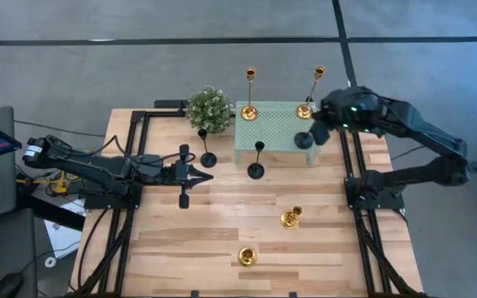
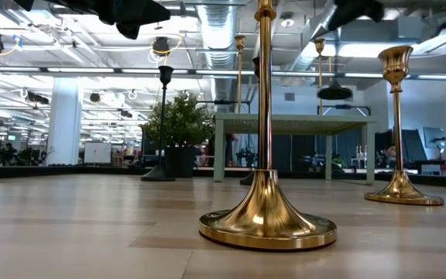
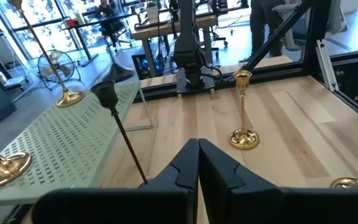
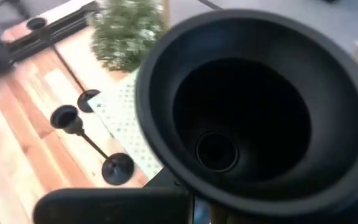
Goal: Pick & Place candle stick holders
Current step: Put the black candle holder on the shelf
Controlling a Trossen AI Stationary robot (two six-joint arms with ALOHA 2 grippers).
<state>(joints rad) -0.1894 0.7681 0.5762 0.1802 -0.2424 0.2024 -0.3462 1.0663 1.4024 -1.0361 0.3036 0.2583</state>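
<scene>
- The right claw point(image 1: 321, 132) is clamped on a black candle holder point(image 1: 304, 140), carried base-first above the near right edge of the green stand point(image 1: 276, 132).
- The holder's stem lies tilted, not upright.
- Farther left, the left claw point(image 1: 208, 175) waits, fingers together, over the table point(image 1: 222, 240).

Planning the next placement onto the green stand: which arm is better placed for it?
Right. Its end effector already holds a black holder over the mint stand. The left end effector is shut, empty, high over the table.
</scene>
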